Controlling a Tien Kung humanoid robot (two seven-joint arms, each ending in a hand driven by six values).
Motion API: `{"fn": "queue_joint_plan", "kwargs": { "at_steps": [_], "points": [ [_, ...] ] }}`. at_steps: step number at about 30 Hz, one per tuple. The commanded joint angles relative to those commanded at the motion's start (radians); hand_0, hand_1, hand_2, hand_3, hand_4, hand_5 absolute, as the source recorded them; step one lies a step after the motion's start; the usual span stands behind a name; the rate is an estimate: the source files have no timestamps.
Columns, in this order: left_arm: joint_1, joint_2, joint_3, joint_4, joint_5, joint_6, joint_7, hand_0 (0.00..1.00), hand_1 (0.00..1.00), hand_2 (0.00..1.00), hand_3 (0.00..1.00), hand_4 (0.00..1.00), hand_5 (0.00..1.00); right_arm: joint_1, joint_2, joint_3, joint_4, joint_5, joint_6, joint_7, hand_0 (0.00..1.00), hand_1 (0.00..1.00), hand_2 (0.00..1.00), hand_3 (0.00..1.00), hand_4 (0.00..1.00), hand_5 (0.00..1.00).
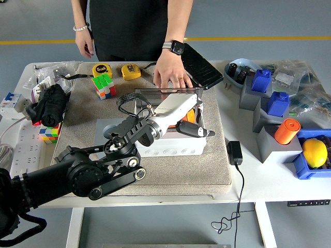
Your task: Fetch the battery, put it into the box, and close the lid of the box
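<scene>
Grey mat on white table, robot hand [183, 116] over the open box [173, 144], grasping an orange battery [191, 114].

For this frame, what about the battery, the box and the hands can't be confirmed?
- Box interior, head view: covered by the left hand; whether the orange battery is released is unclear.
- Lid: raised at the back of the box; angle unclear.
- Right arm: out of frame.

White bench [269, 181] on white legs; grey-blue floor [289, 20] beyond, crossed by one yellow line [258, 38]. Lighting even.
</scene>
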Motion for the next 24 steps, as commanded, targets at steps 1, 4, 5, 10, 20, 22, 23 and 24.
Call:
{"fn": "queue_joint_plan", "kwargs": {
  "at_steps": [1, 4, 5, 10, 20, 22, 23, 24],
  "points": [
    [-0.001, -0.001, 0.0, 0.003, -0.001, 0.001, -0.002, 0.129, 0.19, 0.225, 0.297, 0.998, 0.464, 0.0, 0.0, 0.0, 0.0, 0.0, 0.0, 0.0, 0.599, 0.583, 0.57, 0.517, 0.919, 0.449],
    [-0.003, -0.004, 0.003, 0.014, 0.002, 0.003, -0.007, 0.198, 0.34, 0.3, 0.316, 0.998, 0.474, 0.001, 0.0, 0.003, 0.001, -0.003, -0.001, 0.001, 0.599, 0.584, 0.57, 0.518, 0.919, 0.449],
    [-0.003, -0.005, 0.003, 0.016, 0.003, 0.004, -0.008, 0.198, 0.34, 0.3, 0.316, 0.998, 0.474, 0.001, -0.001, 0.004, 0.002, -0.004, -0.001, 0.001, 0.599, 0.584, 0.57, 0.518, 0.919, 0.449],
    [-0.004, -0.009, 0.009, 0.033, 0.013, 0.01, -0.022, 0.233, 0.39, 0.342, 0.342, 0.998, 0.491, 0.002, -0.001, 0.009, 0.004, -0.01, -0.002, 0.002, 0.599, 0.584, 0.569, 0.517, 0.917, 0.449],
    [0.001, -0.007, 0.01, 0.039, 0.034, 0.0, -0.029, 0.254, 0.428, 0.342, 0.347, 0.998, 0.527, 0.001, 0.001, 0.015, 0.01, -0.019, -0.002, 0.004, 0.599, 0.584, 0.569, 0.516, 0.917, 0.446],
    [0.003, -0.006, 0.009, 0.037, 0.034, 0.0, -0.03, 0.254, 0.428, 0.342, 0.347, 0.998, 0.527, 0.001, 0.001, 0.016, 0.01, -0.02, -0.002, 0.004, 0.599, 0.584, 0.569, 0.516, 0.917, 0.446],
    [0.004, -0.005, 0.008, 0.035, 0.033, 0.001, -0.031, 0.254, 0.428, 0.342, 0.347, 0.998, 0.527, 0.001, 0.0, 0.017, 0.01, -0.021, -0.002, 0.005, 0.599, 0.584, 0.569, 0.516, 0.917, 0.446],
    [0.004, -0.003, 0.005, 0.031, 0.032, 0.001, -0.032, 0.254, 0.428, 0.342, 0.347, 0.998, 0.527, 0.001, 0.0, 0.016, 0.01, -0.021, -0.003, 0.005, 0.599, 0.584, 0.569, 0.516, 0.917, 0.446]
  ]
}}
